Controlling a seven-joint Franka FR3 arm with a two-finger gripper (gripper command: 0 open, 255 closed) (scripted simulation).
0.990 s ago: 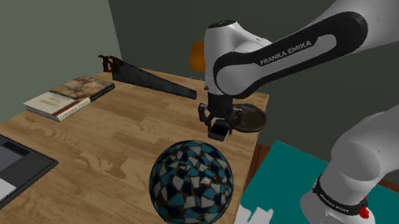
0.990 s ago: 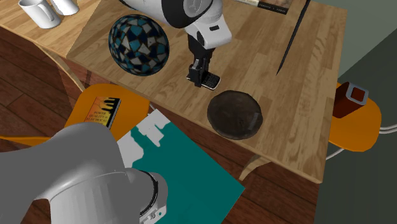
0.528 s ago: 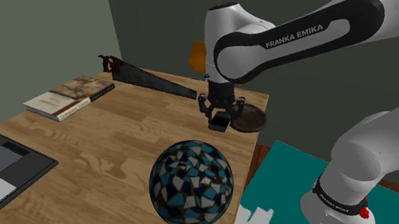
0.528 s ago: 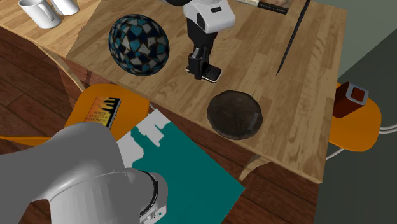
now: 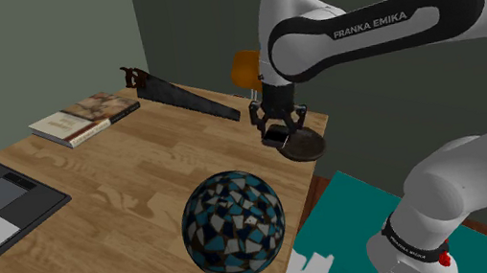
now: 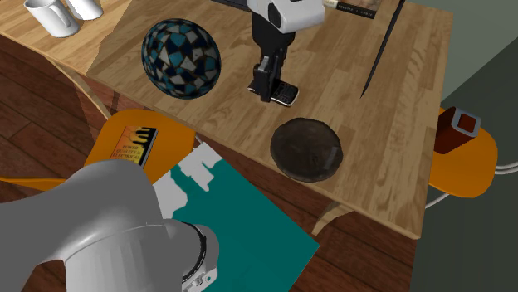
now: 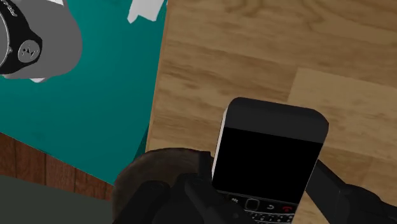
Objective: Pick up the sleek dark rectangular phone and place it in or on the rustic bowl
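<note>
Holding phone (image 7: 267,153) by keypad end between clenched fingers (image 7: 347,198), short of bowl (image 6: 307,149); liable to slip or miss if released early.

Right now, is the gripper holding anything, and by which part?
Yes: the gripper clasps the black rectangular phone by its two long side edges near the keypad end, with the screen end sticking out.
</note>
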